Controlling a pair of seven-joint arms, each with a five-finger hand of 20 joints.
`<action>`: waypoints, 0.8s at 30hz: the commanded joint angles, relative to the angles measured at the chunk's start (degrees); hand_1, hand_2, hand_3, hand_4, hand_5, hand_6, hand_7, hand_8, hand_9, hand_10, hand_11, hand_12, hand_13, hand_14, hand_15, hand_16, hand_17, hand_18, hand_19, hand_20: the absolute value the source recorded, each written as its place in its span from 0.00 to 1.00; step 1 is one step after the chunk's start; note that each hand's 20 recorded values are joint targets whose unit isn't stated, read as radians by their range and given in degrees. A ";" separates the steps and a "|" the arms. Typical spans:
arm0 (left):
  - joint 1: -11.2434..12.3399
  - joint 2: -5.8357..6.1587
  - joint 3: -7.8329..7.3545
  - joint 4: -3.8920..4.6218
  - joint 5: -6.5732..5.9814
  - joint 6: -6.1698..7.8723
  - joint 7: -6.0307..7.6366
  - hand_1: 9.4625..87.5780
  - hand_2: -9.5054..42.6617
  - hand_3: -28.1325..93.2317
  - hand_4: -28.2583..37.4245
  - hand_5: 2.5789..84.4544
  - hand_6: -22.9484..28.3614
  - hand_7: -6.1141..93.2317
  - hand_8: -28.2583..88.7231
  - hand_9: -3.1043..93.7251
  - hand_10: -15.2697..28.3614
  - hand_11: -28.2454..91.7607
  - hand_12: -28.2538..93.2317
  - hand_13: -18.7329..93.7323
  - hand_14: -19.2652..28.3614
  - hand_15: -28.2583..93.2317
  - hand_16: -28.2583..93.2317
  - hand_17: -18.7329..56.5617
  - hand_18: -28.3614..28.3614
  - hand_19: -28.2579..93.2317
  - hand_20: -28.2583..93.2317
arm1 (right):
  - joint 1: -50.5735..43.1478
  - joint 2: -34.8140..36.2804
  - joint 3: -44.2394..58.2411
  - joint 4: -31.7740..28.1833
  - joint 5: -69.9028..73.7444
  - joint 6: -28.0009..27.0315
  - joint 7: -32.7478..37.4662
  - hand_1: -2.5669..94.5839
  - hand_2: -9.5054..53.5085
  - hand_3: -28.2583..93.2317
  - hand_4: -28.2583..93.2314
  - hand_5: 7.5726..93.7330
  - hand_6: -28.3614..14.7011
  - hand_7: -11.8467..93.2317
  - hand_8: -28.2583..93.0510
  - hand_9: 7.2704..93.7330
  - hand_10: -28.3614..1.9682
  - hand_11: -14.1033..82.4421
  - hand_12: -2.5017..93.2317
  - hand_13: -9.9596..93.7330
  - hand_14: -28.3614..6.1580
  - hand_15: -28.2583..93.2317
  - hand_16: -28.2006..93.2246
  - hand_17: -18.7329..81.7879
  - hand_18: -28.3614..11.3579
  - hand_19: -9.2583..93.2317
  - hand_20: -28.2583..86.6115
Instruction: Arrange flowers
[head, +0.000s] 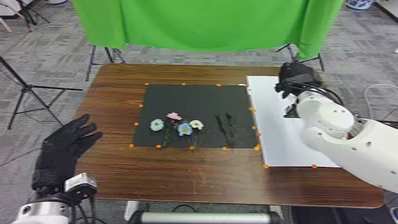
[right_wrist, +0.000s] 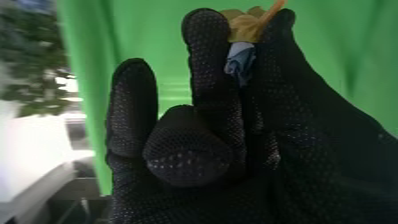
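head view: right hand (head: 298, 79) at the white board's (head: 282, 145) far end. its fingers clamp a yellow-and-blue flower (right_wrist: 242, 31); the left hand (head: 64, 147), fingers apart, is over the table's left edge.

Head view: right arm (head: 333, 120) cut off at right edge, covers part of white board (head: 275, 125). Left arm (head: 42, 212) cut off at bottom edge. Green cloth (head: 209, 25) runs off the top. Dark stems (head: 229, 125) blend into black mat (head: 182, 95), ends too small to tell. Right wrist view: yellow-and-blue item (right_wrist: 240, 52) partly hidden between fingers (right_wrist: 209, 55); its orange stalk (right_wrist: 274, 11) cut off by the edge. Leafy patch (right_wrist: 35, 65) blurred.
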 joint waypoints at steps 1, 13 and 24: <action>-0.49 -0.17 -0.13 -0.40 0.73 -1.23 -2.34 0.20 0.30 0.91 0.12 0.48 0.68 0.21 0.15 0.42 0.81 0.47 0.30 0.42 0.96 0.68 0.14 0.13 0.90 0.73 0.24 | 3.25 -14.94 -4.02 0.00 -0.93 -1.30 -0.46 0.58 0.00 0.91 0.00 0.80 0.71 0.50 0.20 0.99 0.73 0.29 0.39 0.92 0.81 0.89 0.37 0.58 0.33 1.00 0.23; -0.70 -0.26 -0.25 -0.12 0.50 -1.13 -2.08 0.20 0.30 0.91 0.12 0.48 0.68 0.21 0.16 0.42 0.81 0.47 0.30 0.42 0.96 0.68 0.14 0.13 0.90 0.73 0.24 | 3.25 -18.66 -7.78 2.79 -0.71 -4.18 1.90 0.57 0.00 0.91 0.00 0.80 0.72 0.49 0.20 0.99 0.72 0.29 0.40 0.92 0.81 0.90 0.37 0.58 0.33 1.00 0.23; -1.54 -0.21 -0.20 0.24 0.45 -1.71 -2.04 0.20 0.30 0.91 0.12 0.48 0.68 0.21 0.16 0.42 0.81 0.47 0.30 0.42 0.97 0.68 0.14 0.13 0.90 0.73 0.24 | 5.30 -17.90 -11.90 3.90 -0.18 -3.81 6.23 0.57 0.00 0.91 0.00 0.79 0.72 0.48 0.20 0.98 0.73 0.30 0.40 0.91 0.80 0.90 0.37 0.57 0.33 1.00 0.23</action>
